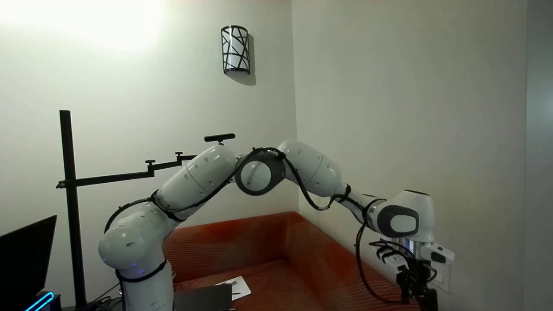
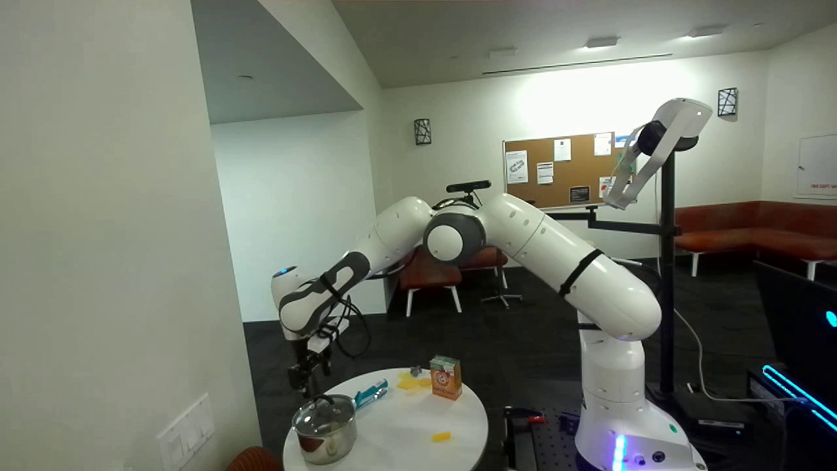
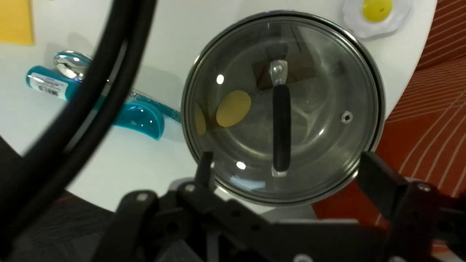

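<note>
On the round white worktop (image 2: 412, 438), near its edge, sits the pot (image 2: 332, 443), lid (image 3: 251, 145) on. The hand (image 3: 287, 157) hangs above, spread wide, gripping nothing; work seems barely begun, the handle (image 3: 281, 123) ungrasped.

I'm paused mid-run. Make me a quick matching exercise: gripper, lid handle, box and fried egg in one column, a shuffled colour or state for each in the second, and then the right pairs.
Things:
1. gripper
2. lid handle
3. box
4. fried egg

Colours and states:
A. mostly orange, standing upright on the table
B. open, jaws set apart
C. white with a yellow middle
D. black bar across the glass lid

Right pairs: 1-B, 2-D, 3-A, 4-C
</note>
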Action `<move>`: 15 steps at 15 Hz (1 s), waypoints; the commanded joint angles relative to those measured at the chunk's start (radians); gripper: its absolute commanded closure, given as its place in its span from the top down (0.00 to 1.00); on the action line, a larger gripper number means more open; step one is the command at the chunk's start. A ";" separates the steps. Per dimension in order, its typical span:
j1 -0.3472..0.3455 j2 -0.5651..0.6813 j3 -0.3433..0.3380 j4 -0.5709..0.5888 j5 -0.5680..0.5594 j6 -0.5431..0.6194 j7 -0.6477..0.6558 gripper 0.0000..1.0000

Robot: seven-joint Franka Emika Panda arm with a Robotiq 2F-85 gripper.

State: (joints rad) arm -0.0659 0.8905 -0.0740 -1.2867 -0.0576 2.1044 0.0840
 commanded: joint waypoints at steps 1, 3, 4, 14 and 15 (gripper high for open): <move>0.016 -0.122 -0.020 -0.090 -0.001 0.008 0.044 1.00; 0.018 -0.186 -0.030 -0.134 0.000 0.016 0.083 1.00; 0.020 -0.218 -0.035 -0.156 -0.002 0.017 0.102 1.00; 0.063 -0.623 -0.059 -0.592 -0.051 0.026 0.260 1.00; 0.066 -0.661 -0.054 -0.639 -0.052 0.026 0.268 1.00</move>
State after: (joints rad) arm -0.0233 0.3839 -0.1273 -1.7347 -0.0844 2.1066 0.3046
